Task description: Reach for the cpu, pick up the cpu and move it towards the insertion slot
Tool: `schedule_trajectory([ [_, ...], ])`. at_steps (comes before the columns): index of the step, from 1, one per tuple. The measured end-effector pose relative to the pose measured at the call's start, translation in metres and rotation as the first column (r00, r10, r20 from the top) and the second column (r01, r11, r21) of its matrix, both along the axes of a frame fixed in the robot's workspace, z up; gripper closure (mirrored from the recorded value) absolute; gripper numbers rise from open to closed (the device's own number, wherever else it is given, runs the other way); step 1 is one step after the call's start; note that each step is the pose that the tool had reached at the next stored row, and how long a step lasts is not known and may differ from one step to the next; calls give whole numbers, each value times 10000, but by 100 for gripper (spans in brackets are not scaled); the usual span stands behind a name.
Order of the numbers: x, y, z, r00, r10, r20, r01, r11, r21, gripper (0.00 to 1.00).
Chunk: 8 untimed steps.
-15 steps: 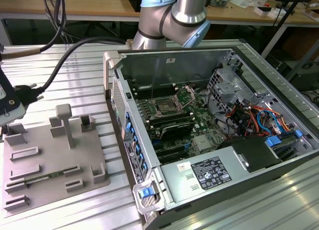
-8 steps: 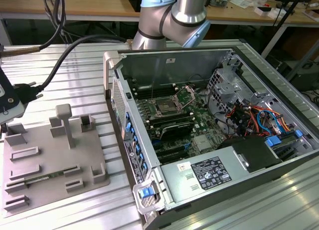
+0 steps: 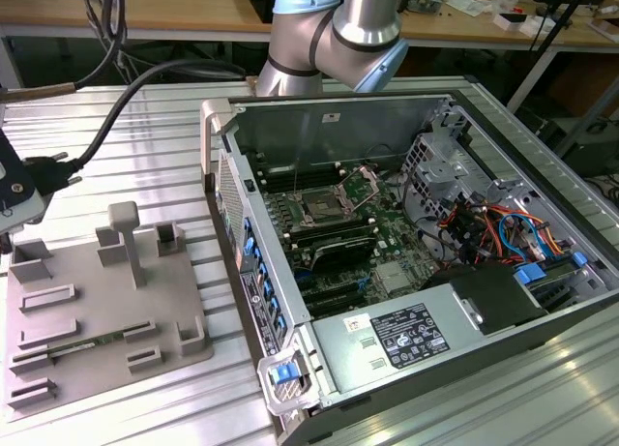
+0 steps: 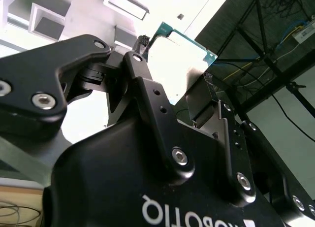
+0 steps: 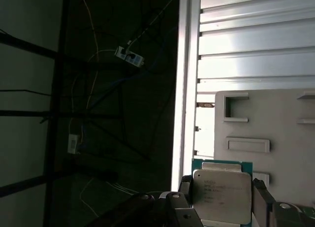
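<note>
Starting with the exterior view, the open computer case lies on its side on the slatted metal table. That leaves the green motherboard facing up, so the insertion slot, a silver-framed socket with a dark centre, can be reached from above. The slot sits toward the far wall of the case. The grey tray lies well apart from it, at the exterior view's left and near the table's edge. Its raised blocks look made to keep parts from sliding. The arm rises at the far side.

In the second wrist view the gripper has its black fingers pressed against opposite edges of the cpu. I judge that this side grip spares the chip's flat faces.

In the first wrist view the cpu's pale metal lid shows between the fingers, pinched there, with the tray and the table's slats behind it. The chip is thus in hand on the tray's side of the table, well short of the socket. Whether it has cleared the tray, I cannot tell.
</note>
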<state>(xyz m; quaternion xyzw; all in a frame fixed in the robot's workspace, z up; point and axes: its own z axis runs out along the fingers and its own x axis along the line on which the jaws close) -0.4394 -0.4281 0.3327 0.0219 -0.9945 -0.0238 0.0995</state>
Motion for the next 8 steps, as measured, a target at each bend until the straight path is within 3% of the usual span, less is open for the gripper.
schedule_trajectory([
  [8,0,0,64,10000,0,-1,0,10000,-1,45],
])
